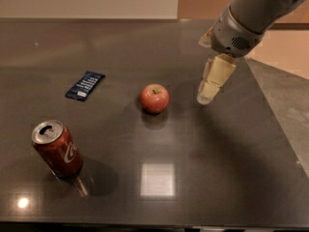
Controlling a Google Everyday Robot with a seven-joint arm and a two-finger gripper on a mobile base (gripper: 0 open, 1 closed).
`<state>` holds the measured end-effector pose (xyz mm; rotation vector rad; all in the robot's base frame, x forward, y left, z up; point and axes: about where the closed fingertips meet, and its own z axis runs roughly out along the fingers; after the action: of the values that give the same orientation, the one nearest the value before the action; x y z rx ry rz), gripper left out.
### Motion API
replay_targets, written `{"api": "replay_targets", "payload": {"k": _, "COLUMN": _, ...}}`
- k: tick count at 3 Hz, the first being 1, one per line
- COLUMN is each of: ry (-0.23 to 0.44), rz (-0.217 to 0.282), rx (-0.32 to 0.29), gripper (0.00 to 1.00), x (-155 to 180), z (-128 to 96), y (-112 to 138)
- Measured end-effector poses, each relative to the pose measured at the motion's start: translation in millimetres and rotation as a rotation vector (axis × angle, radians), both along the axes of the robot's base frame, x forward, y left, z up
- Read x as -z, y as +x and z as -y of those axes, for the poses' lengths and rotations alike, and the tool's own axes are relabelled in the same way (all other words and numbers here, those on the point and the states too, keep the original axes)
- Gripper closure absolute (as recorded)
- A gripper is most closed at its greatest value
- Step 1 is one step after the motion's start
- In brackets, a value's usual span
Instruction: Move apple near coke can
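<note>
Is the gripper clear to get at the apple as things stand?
Probably yes. The gripper hangs close beside the small round red-orange apple, with only bare dark tabletop between them. The red aluminium coke can and the flat dark blue packet lie on the apple's far side, out of the way.

There is one gripper (206, 96). It hangs over the right side of the one dark table (145, 47). There is one apple (154, 98), near the gripper, to its left in the view. There is one coke can (57, 149), far from the gripper, low on the left. There is one blue packet (85, 85), past the apple.
</note>
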<state>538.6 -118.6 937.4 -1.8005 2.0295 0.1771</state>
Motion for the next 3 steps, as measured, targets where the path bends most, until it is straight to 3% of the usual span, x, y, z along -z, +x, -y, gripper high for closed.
{"api": "replay_targets", "payload": {"k": 3, "ry": 0.119, "rz": -0.069, "rx": -0.163, "gripper": 0.00, "x": 39.7, "z": -71.4, "y": 6.6}}
